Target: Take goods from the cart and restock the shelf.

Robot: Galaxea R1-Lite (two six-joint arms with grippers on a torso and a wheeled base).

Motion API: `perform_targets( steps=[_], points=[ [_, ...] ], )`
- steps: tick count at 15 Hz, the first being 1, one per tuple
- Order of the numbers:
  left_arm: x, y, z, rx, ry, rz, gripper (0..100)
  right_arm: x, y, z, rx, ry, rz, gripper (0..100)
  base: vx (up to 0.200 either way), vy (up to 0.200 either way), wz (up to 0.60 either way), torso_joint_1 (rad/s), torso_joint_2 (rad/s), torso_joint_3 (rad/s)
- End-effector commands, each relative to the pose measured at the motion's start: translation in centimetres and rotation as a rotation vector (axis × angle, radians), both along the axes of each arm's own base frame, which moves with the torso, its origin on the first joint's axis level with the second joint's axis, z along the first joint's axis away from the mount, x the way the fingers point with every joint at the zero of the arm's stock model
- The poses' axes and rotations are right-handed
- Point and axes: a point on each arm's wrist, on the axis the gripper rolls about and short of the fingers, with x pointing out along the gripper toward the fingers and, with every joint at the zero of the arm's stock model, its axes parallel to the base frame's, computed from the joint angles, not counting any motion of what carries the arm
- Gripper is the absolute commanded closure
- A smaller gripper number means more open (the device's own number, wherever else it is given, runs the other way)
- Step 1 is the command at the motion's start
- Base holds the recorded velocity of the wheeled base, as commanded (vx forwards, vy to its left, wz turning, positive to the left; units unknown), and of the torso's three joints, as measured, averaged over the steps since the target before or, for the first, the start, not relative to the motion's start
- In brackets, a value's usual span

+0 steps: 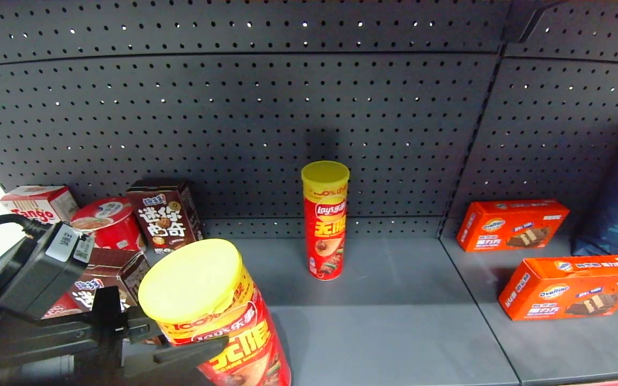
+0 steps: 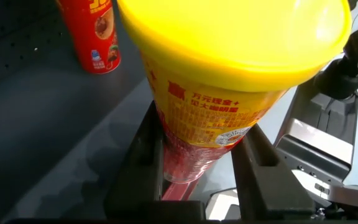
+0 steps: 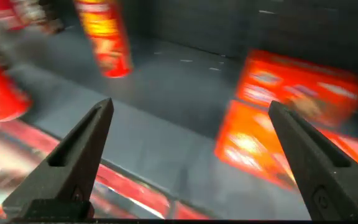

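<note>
Now the left gripper [image 2: 197, 168] clamps a yellow-lidded chip can [image 1: 218, 311], tilted over the front left of the shelf [image 1: 395, 321] and not yet set down. A second can [image 1: 325, 220] already stands upright by the back panel [image 1: 287, 107]. Bare shelf lies between them, while snack boxes [image 1: 164, 214] crowd the left. The right gripper [image 3: 191, 155] hangs wide open and empty by the front edge, near the orange boxes [image 1: 572, 287].

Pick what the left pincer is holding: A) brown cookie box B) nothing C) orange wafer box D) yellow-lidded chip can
D: the left pincer is shut on the red body of the yellow-lidded chip can, while both orange boxes lie untouched on the shelf.
</note>
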Motion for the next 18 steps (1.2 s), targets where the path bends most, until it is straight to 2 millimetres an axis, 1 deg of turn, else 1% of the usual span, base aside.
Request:
perform_targets(
  steps=[1, 2, 3, 4, 5, 6, 7, 8, 10, 11, 12, 13, 15, 18],
  points=[
    [0.0, 0.0, -0.1, 0.001, 0.003, 0.0, 100, 7.8, 4.7, 0.3, -0.049, 0.161, 0.163, 0, 0.0, 0.0, 0.0, 0.0, 0.0, 0.0],
    [0.1, 0.0, 0.0, 0.001, 0.002, 0.0, 100, 9.9, 5.7, 0.1, -0.061, 0.181, 0.162, 0, 0.0, 0.0, 0.0, 0.0, 0.0, 0.0],
    [0.1, 0.0, 0.0, 0.001, 0.002, 0.0, 100, 11.8, 6.7, 0.4, -0.055, 0.173, 0.169, 0, 0.0, 0.0, 0.0, 0.0, 0.0, 0.0],
    [0.1, 0.0, 0.0, 0.001, 0.002, 0.0, 100, 11.8, 6.7, 0.4, -0.055, 0.173, 0.169, 0, 0.0, 0.0, 0.0, 0.0, 0.0, 0.0],
    [-0.1, 0.0, -0.2, 0.002, 0.007, 0.001, 100, 15.7, 8.5, -0.6, -0.048, 0.161, 0.311, 0, 0.0, 0.0, 0.0, 0.0, 0.0, 0.0],
    [-0.1, 0.0, -0.3, 0.003, 0.01, 0.001, 100, 16.9, 8.9, -1.1, -0.048, 0.139, 0.356, 0, 0.0, 0.0, 0.0, 0.0, 0.0, 0.0],
    [-0.1, 0.0, -0.3, 0.004, 0.011, 0.001, 100, 19.4, 10.1, -2.6, -0.049, 0.095, 0.44, 0, 0.0, 0.0, 0.0, 0.0, 0.0, 0.0],
    [-0.1, 0.0, -0.2, 0.003, 0.01, -0.002, 100, 20.7, 10.9, -3.4, -0.039, 0.084, 0.484, 0, 0.0, 0.0, 0.0, 0.0, 0.0, 0.0],
    [-0.1, 0.0, -0.2, 0.003, 0.007, -0.006, 100, 22.5, 12.4, -4.4, -0.034, 0.081, 0.56, 0, 0.0, 0.0, 0.0, 0.0, 0.0, 0.0],
    [0.0, 0.0, -0.1, 0.001, 0.005, -0.006, 100, 23.5, 13.0, -4.7, -0.034, 0.068, 0.596, 0, 0.0, 0.0, 0.0, 0.0, 0.0, 0.0],
    [0.0, -0.1, 0.0, 0.001, 0.003, -0.006, 100, 23.9, 13.2, -4.8, -0.034, 0.061, 0.614, 0, 0.0, 0.0, 0.0, 0.0, 0.0, 0.0],
    [0.0, -0.1, 0.0, -0.001, 0.003, -0.005, 100, 24.8, 14.0, -4.9, -0.03, 0.051, 0.655, 0, 0.0, 0.0, 0.0, 0.0, 0.0, 0.0],
    [0.0, 0.0, 0.0, -0.001, 0.003, -0.004, 100, 25.9, 15.1, -5.4, -0.027, 0.048, 0.687, 0, 0.0, 0.0, 0.0, 0.0, 0.0, 0.0],
    [0.1, 0.0, 0.0, 0.0, 0.003, -0.001, 100, 26.7, 16.3, -6.0, -0.017, 0.033, 0.737, 0, 0.0, 0.0, 0.0, 0.0, 0.0, 0.0]
  ],
)
